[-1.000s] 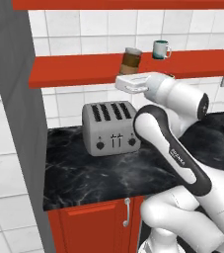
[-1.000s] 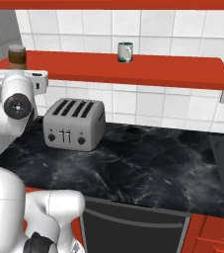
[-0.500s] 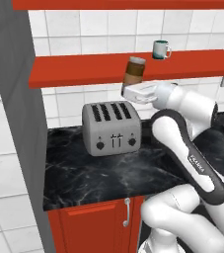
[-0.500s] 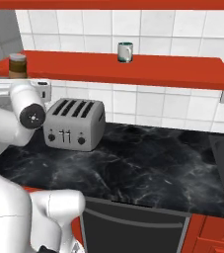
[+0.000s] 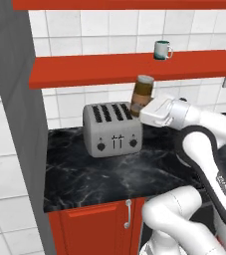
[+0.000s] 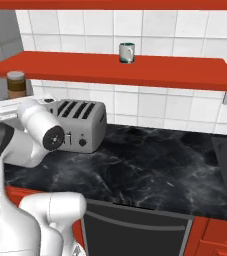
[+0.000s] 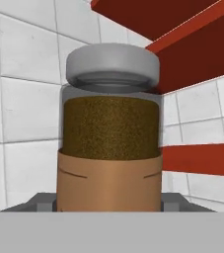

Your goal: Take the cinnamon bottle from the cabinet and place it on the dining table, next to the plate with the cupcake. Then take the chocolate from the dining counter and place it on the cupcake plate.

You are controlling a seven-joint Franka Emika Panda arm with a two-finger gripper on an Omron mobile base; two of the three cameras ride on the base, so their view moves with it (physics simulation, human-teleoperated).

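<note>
The gripper [image 5: 145,105] is holding the bottle [image 5: 143,93] by its lower part, with the fingers closed against the brown label; the fingertips themselves are hidden, but the bottle is hanging free in the air, so the grip must be carrying it. The bottle is sitting upright, in front of the toaster [image 5: 113,129] and below the front edge of the red shelf [image 5: 84,70]. In the hand view the bottle [image 7: 110,128] is standing straight with its grey lid on top, which is keeping the brown powder from spilling. A mug [image 6: 126,52] is standing on the shelf, well apart from the arm. The first step seems to be partly done: the bottle is out of its place, but the dining table and the cupcake plate are not reached yet.
</note>
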